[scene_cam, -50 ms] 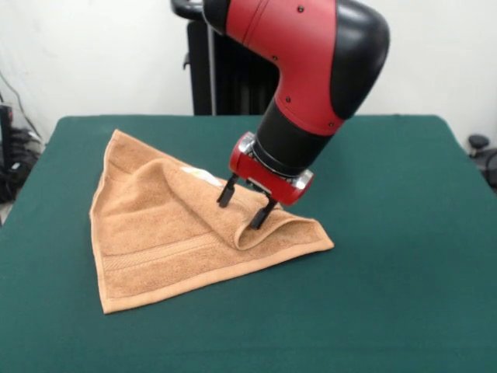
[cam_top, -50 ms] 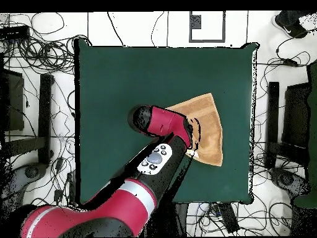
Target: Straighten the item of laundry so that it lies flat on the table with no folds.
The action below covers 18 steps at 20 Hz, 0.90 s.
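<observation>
Green table (scene_cam, -50 ms: 404, 233), gripper (scene_cam, -50 ms: 247, 203) open—straddling towel (scene_cam, -50 ms: 155, 233) fold

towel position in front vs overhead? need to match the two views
Front view: towel lies left of centre on the table, partly folded, the claw open over its raised fold.
Overhead view: towel sits right of centre, partly under the arm.
Shared landmark: the red wrist just above the towel's folded part.

A dark green tabletop (scene_cam, -50 ms: 404, 256) is seen, with only an orange-tan towel (scene_cam, -50 ms: 155, 241) laid on it, partly folded, one raised fold near its right corner.
</observation>
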Motion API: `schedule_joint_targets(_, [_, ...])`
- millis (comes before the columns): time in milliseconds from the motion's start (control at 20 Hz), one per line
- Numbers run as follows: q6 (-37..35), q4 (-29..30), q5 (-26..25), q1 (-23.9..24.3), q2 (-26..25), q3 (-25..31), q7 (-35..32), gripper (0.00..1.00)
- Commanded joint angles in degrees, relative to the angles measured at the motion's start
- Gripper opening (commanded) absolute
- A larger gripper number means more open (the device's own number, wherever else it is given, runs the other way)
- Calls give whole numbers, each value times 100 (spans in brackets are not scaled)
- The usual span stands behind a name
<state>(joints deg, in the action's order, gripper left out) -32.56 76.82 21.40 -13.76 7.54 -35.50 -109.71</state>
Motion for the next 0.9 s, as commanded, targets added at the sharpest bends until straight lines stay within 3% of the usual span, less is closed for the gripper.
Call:
schedule_joint_targets(50, [-123,-204,380,-171,-177,855,-1520,100])
schedule_joint_targets(450, [-234,-270,348,-267,-164,637,-1610,100])
schedule_joint_targets(900, [92,76,198,-226,-40,493,-1502,100])
